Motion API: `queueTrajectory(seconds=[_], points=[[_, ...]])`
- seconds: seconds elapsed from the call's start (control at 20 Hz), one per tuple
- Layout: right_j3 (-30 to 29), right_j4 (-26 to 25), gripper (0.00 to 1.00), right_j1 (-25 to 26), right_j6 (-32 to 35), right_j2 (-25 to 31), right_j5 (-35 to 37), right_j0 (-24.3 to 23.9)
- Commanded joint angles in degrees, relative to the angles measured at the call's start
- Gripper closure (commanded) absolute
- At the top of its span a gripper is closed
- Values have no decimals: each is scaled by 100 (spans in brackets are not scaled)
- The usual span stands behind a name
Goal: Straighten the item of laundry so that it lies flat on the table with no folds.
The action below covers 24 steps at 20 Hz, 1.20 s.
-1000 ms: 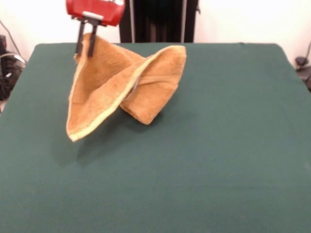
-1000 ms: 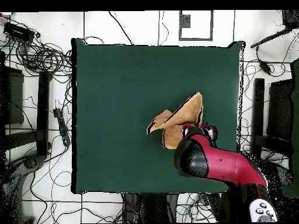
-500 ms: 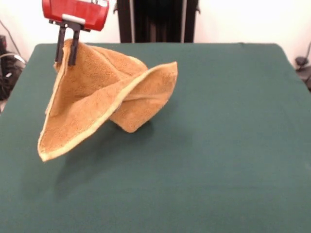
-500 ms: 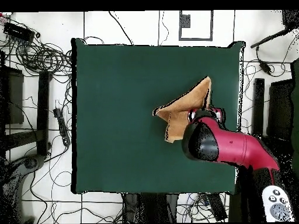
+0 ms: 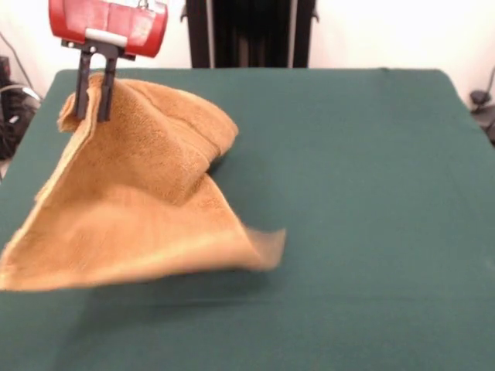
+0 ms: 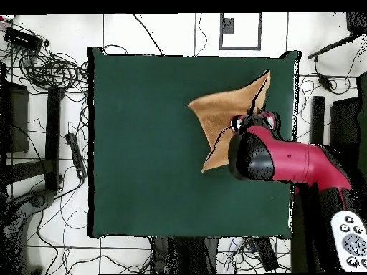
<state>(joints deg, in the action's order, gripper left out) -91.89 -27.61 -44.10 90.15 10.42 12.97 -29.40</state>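
Above the desk's (image 5: 371, 193) green top, the gripper (image 5: 93, 97) pinches one corner of the towel (image 5: 147, 201) between its fingers (image 5: 80, 86), so the cloth hangs spread, its lower edge seemingly barely touching.

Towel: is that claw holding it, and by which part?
Yes. The claw pinches the towel at its top corner, the rest hanging down toward the table.

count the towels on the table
1. The towel is pinched at one corner by the claw and hangs from it, spreading over the table at its left in the front view. Nothing shows beneath it, though it could hide something.
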Motion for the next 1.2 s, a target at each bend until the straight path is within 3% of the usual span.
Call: queueTrajectory(seconds=[0.05, 0.2, 0.35, 0.65, 1.0, 1.2], points=[[-7, -623, 100, 637, -653, 1793, -475, -594], [42, -502, 100, 555, -406, 1493, 31, -414], [232, -234, 100, 523, -197, 879, 1262, -82], [-26, -223, 100, 452, 34, 721, 1305, -145], [132, -463, 100, 433, 644, -277, 1834, 446], [131, -413, 100, 446, 447, -378, 1852, 421]])
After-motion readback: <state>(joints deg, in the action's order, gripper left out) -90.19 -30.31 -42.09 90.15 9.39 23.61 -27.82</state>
